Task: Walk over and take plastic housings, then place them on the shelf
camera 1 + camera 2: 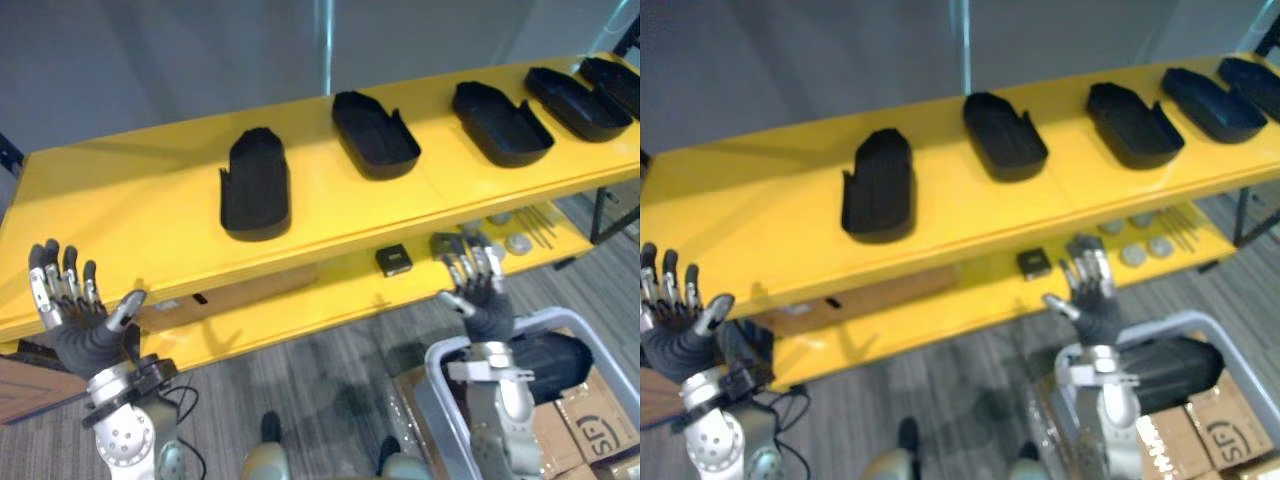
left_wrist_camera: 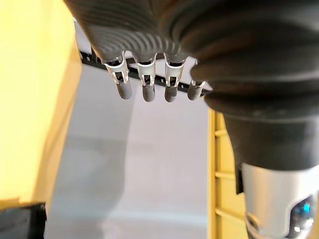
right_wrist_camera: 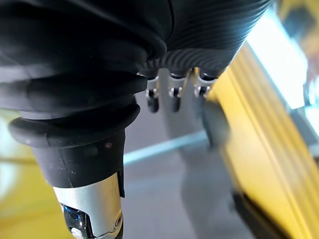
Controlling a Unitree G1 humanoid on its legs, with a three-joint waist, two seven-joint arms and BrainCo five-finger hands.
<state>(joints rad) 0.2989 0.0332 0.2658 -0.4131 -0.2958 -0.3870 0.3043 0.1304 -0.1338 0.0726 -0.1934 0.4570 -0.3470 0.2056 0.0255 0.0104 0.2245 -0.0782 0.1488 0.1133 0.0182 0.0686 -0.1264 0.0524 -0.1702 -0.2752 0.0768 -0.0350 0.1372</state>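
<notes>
Both raised, empty, fingers spread apart: left hand [image 1: 75, 322] near left, right hand [image 1: 482, 296] near right. Five black plastic housings [image 1: 255, 185] in row on yellow shelf [image 1: 140, 205]. Spare housing [image 1: 548, 360] in grey bin [image 1: 436, 385] just below right hand, long axis roughly left-right; right hand nearer. Carton [image 1: 597, 415] print reads SF.

Black plastic housings [image 1: 255, 185] atop yellow shelf [image 1: 140, 205]

Five housings [image 1: 255, 185] [image 1: 375, 135] [image 1: 500, 122] [image 1: 572, 102] [image 1: 615, 80] lie on the top shelf [image 1: 150, 200]. The lower shelf [image 1: 330, 300], the second of two, carries two small black boxes [image 1: 394, 260] and at least three discs [image 1: 518, 242]. There is one bin [image 1: 575, 318].
</notes>
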